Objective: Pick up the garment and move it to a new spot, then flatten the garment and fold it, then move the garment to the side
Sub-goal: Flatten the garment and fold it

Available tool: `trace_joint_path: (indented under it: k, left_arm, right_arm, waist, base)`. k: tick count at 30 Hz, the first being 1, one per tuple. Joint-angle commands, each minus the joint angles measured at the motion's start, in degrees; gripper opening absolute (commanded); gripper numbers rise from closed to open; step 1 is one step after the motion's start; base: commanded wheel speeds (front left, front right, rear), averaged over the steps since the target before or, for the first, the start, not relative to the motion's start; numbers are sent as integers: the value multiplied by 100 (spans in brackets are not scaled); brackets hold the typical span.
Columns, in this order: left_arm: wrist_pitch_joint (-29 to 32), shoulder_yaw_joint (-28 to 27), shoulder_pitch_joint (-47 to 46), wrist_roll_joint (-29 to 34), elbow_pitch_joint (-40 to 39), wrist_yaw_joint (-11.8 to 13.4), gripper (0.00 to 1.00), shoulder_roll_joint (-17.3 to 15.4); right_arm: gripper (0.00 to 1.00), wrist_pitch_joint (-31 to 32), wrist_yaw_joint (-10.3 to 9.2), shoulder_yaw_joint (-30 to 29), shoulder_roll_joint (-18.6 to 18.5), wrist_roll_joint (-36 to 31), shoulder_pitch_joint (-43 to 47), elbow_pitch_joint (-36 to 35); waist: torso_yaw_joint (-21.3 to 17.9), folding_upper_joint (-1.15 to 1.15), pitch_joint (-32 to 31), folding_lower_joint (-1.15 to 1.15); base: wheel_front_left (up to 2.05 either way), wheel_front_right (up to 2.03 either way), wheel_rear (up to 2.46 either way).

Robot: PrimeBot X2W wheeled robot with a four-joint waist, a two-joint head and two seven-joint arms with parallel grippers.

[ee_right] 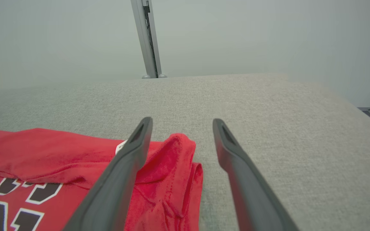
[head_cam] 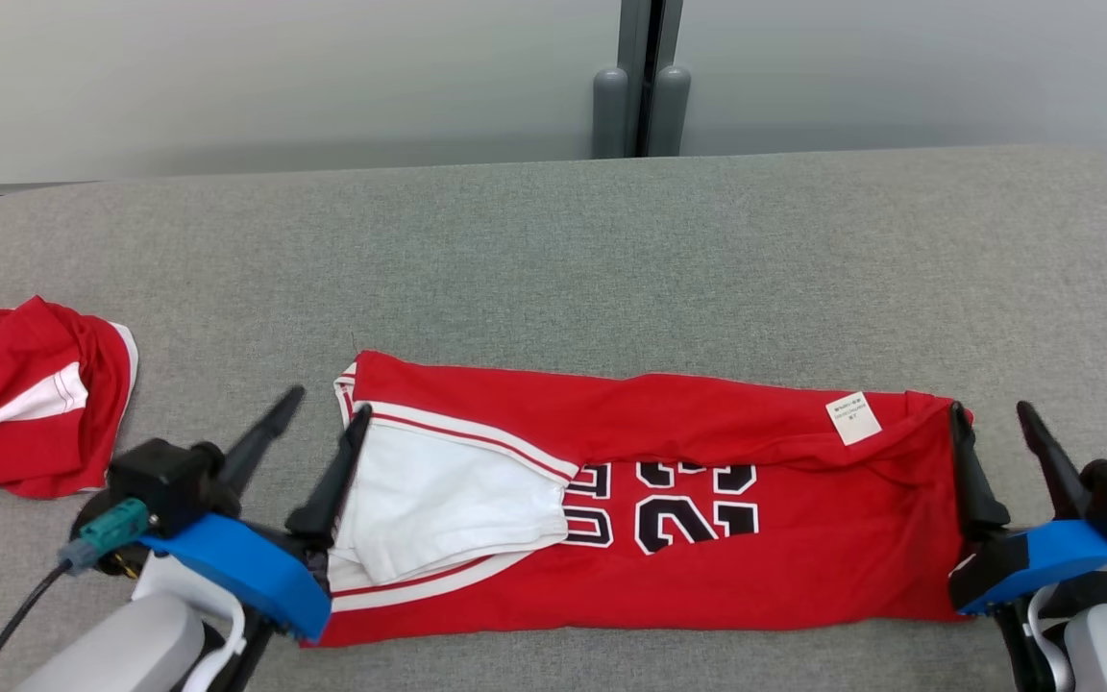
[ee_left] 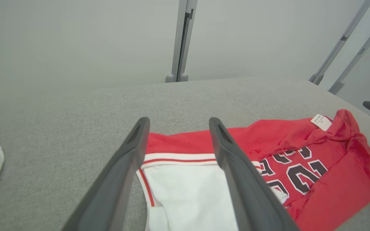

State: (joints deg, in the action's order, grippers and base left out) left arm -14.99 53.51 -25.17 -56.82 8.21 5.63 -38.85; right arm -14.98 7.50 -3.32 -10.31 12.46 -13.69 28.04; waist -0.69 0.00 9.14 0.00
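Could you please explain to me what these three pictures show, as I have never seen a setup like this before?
This is a two-armed robot working at a grey padded table. The head view is taken by a camera on its head, looking down at the work. The two wrist views come from cameras on its wrists, each looking along that arm's own two dark fingers. On the table lies a red jersey, folded into a long band, with black numbers, a white panel at its left end and a small white label near its right end. A second red garment lies crumpled at the far left. The left gripper sits at the jersey's left end and the right gripper at its right end. Both stand open, so nothing is held.
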Motion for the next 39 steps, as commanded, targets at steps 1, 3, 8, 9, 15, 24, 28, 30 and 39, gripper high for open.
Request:
trace_joint_path:
  k: [1, 3, 8, 9, 15, 24, 28, 30, 39]
  left_arm:
    - [-27, -635, 225, 418, -39, 149, 100, 169]
    - [-27, -1160, 391, 875, -123, 263, 100, 353]
    - [-25, -2123, 851, 1658, -292, 342, 100, 745]
    - [-25, -2332, 968, 1840, -313, 317, 100, 828]
    - [-25, -3350, 1484, 2611, -334, 133, 100, 1354]
    - [-26, -4650, 1951, 3365, -223, -247, 100, 2145]
    - [-26, -5096, 2092, 3689, -115, -429, 100, 2463]
    - [-26, -5311, 2124, 3842, -81, -492, 100, 2632]
    - [-27, -5934, 2194, 4443, 110, -882, 100, 3121]
  right_arm:
    - [100, -27, -1, -65, -50, -46, 59, -117]
    - [100, -14, -1, -102, -83, -76, -19, -120]
    - [100, 149, -1, -230, -86, -181, -186, 3]
    - [100, 204, -1, -261, -69, -198, -210, 57]
    - [100, 516, -1, -423, 84, -218, -301, 416]
    - [100, 761, -1, -423, 246, -113, -400, 1042]
    - [100, 810, -1, -384, 282, -96, -449, 1355]
    - [100, 821, -1, -360, 314, -67, -508, 1496]
    - [0, 539, -1, -103, 362, 261, -602, 1781]
  waist:
    - [7, 0, 0, 0]
    - [17, 0, -3, 0]
    - [45, 0, -13, 0]
    - [52, 0, -15, 0]
    - [114, 0, -21, 0]
    - [158, 0, 37, 0]
    - [170, 0, 44, 0]
    - [177, 0, 46, 0]
    - [175, 0, 31, 0]
  base:
    - [0, 0, 0]
    - [0, 0, 0]
    - [0, 0, 0]
    - [0, 0, 0]
    - [0, 0, 0]
    - [0, 0, 0]
    - [0, 0, 0]
    - [0, 0, 0]
    - [0, 0, 0]
